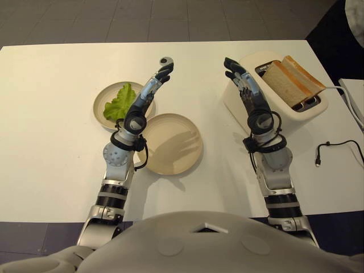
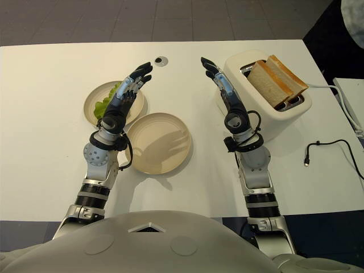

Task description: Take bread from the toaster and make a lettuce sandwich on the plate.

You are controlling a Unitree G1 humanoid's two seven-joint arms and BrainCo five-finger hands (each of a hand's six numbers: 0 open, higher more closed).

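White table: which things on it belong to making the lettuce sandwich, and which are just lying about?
Job: white toaster, two bread slices, green lettuce leaf, its small beige dish, empty round beige plate.
Lying about: loose black cable, small round grey grommet.

Two bread slices (image 1: pixel 291 79) in the toaster (image 1: pixel 233 103)

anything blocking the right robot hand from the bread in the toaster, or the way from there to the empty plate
Nothing visible does. The right robot hand is open beside the toaster, the bread stands clear above its slots, and only bare table lies between the toaster and the empty plate.
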